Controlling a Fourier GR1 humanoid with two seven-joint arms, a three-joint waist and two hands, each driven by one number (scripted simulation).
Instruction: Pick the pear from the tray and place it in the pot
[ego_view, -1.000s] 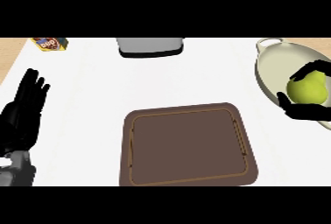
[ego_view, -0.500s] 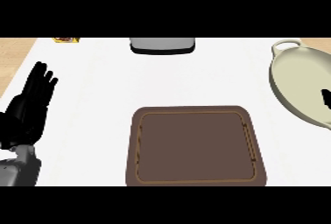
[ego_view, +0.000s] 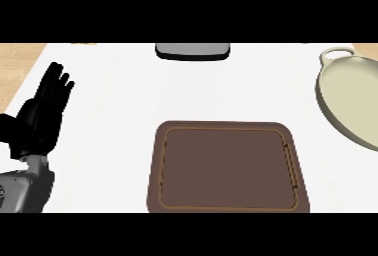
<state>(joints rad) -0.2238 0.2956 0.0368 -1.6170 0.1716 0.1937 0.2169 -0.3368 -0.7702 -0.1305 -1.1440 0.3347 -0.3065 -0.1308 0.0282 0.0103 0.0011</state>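
Observation:
The brown tray (ego_view: 225, 200) lies in the lower middle of the white counter with nothing on it. The cream pot (ego_view: 341, 95) with a loop handle sits at the right edge, partly cut off by the view. No pear shows anywhere. My left hand (ego_view: 38, 121) rests open at the left edge, fingers pointing up, well clear of the tray. My right hand is out of view.
A grey and black appliance (ego_view: 193, 50) sits at the counter's far edge, top middle. A small yellow item (ego_view: 83, 43) peeks in at the top left. Wooden floor shows beyond the counter's left side.
The view has shifted left, so the pot slid toward the right edge. My right hand, which held the pear over the pot a second ago, has left the view, and the pear no longer shows.

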